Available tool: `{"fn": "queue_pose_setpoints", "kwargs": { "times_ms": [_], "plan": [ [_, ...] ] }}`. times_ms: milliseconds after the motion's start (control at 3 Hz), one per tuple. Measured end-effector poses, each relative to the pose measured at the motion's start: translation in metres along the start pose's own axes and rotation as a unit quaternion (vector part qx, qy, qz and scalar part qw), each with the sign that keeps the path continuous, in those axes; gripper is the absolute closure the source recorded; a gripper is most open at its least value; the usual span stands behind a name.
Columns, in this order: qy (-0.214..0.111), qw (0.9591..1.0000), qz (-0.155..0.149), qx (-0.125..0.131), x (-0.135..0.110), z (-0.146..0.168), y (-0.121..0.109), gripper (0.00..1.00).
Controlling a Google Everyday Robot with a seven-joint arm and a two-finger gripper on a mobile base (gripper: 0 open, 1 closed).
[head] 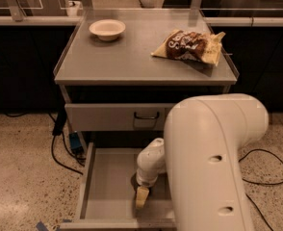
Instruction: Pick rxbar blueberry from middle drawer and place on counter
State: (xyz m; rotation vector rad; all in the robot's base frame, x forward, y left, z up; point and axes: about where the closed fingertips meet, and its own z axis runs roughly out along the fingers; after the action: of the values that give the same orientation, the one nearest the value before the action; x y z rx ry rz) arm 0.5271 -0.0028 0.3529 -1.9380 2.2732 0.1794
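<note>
The gripper reaches down into the open middle drawer, near its floor. A bowl and snack bag sit on the surface above.

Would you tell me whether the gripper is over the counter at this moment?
No, the gripper is down inside the open drawer, below the counter.

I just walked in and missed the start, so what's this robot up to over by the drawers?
The robot's arm reaches down into the open middle drawer, with its end effector low over the drawer floor near the front. The rxbar blueberry cannot be seen from this view and is not yet on the counter, where a white bowl and a brown-and-cream snack bag sit. The drawer above is shut.
</note>
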Motion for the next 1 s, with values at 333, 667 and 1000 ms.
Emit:
{"fn": "queue_pose_setpoints", "kwargs": {
  "times_ms": [333, 667, 1000],
  "plan": [
    [0.023, 0.9997, -0.003, -0.012, 0.0017, 0.0287, -0.0119, 0.0],
    [0.023, 0.9997, -0.003, -0.012, 0.0017, 0.0287, -0.0119, 0.03],
    [0.023, 0.9997, -0.003, -0.012, 0.0017, 0.0287, -0.0119, 0.28]
  ]
}}
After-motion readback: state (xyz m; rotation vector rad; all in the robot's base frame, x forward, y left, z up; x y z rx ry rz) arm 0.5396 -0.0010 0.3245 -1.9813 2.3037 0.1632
